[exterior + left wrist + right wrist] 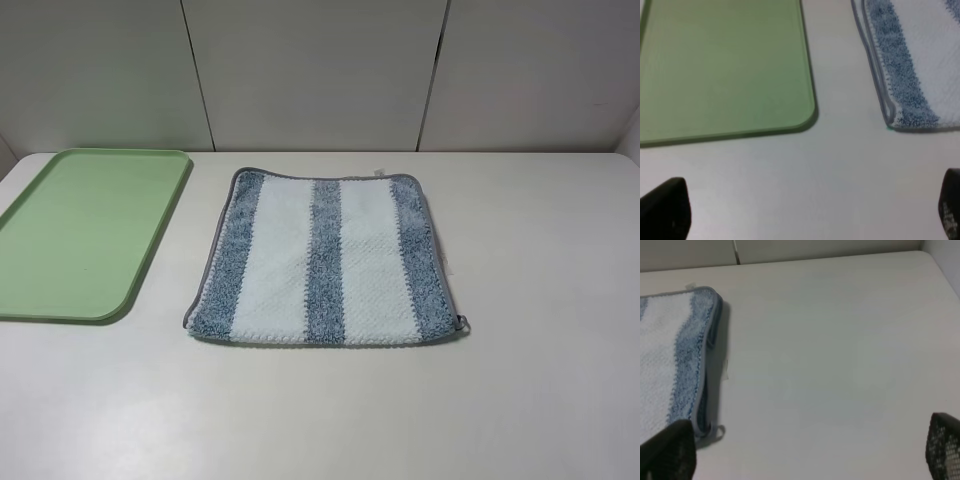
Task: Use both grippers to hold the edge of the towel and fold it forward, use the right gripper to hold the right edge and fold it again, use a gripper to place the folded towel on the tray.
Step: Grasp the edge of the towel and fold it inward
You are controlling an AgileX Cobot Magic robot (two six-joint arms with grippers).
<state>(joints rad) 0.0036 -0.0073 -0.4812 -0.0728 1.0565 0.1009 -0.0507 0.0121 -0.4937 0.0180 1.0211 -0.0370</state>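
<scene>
We look on a plain white table (540,390) backed by pale wall panels (310,70). The striped towel (325,260) lies flat mid-table, just beside the green tray (85,235). The left gripper (810,207) and right gripper (810,445) both have jaws spread wide, holding nothing. Each hangs high above the table, not touching the towel.

Black jaws end in rounded tips (665,210) (the right pair (945,445) looks mesh-textured).

No text, label or number can be read on anything here.
</scene>
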